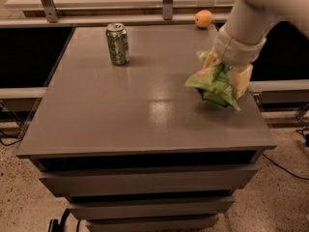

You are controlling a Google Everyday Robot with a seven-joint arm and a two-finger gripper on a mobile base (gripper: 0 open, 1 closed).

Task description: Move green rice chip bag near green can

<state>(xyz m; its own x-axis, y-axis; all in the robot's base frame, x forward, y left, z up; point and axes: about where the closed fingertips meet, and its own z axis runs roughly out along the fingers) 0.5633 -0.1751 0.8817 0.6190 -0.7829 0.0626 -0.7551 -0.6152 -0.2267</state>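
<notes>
The green rice chip bag (211,85), a crumpled light-green pouch, hangs just above the right side of the grey table (125,115). My gripper (226,75) comes down from the upper right and is shut on the bag's top, with one pale finger (243,79) showing beside it. The green can (117,44) stands upright at the far left of the table, well apart from the bag.
A round orange fruit (203,18) sits at the table's far right edge, behind my arm. A railing and a pale counter run along the back. Drawers fill the table's front, and dark gaps lie on both sides.
</notes>
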